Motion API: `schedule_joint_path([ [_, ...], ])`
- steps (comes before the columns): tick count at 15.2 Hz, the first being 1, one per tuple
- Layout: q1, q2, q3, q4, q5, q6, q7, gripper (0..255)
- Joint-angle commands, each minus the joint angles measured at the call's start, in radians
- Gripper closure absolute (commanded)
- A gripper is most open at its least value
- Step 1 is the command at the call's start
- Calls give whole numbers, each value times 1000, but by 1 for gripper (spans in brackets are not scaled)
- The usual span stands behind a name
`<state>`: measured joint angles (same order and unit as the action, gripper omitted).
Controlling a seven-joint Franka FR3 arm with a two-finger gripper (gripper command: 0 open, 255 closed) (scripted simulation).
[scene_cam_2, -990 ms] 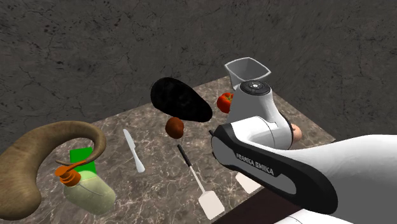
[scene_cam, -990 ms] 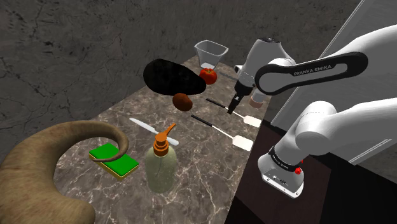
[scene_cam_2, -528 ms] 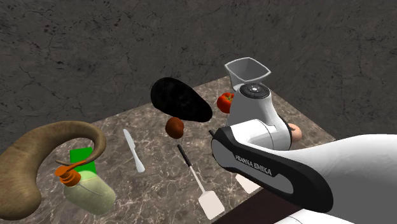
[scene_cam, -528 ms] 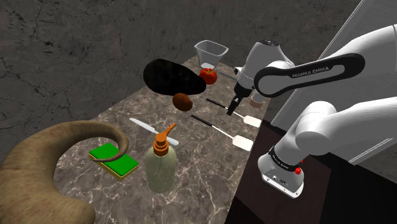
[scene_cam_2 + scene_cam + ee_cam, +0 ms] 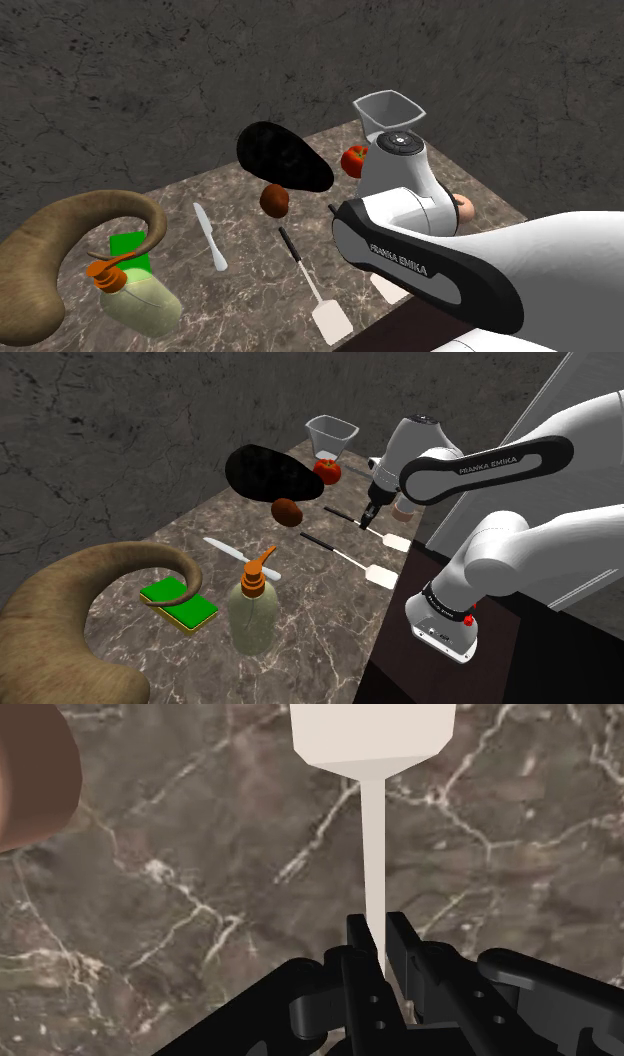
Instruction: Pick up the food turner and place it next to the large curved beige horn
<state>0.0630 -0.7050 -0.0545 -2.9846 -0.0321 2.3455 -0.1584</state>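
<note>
**At the counter's edge:** The white arm's black tool [image 5: 366, 522] pinches the thin pale shaft of a food turner [image 5: 394, 540]. The turner is at the right side of the dark veined counter [image 5: 320, 627] in the shoulder view, close to the stand. In the wrist view the fingers [image 5: 402, 936] are drawn almost together and clasp the shaft between them, the turner's white blade ahead of them. A second turner [image 5: 352, 560] lies just nearer the camera, apart from the first. The large curved beige horn [image 5: 60, 614] sits well apart at the near left, past a soap bottle [image 5: 252, 617] and a green sponge [image 5: 178, 597]. A tomato [image 5: 327, 471] and a clear cup [image 5: 331, 434] stand at the far end.
</note>
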Motion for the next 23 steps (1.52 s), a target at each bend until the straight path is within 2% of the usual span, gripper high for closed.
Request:
schedule_joint_path([
  [1, 0, 0, 0, 0, 0, 0, 0, 255],
  [4, 0, 0, 0, 0, 0, 0, 0, 255],
  [23, 2, -151, 10, 186, 7, -338, 3, 255],
])
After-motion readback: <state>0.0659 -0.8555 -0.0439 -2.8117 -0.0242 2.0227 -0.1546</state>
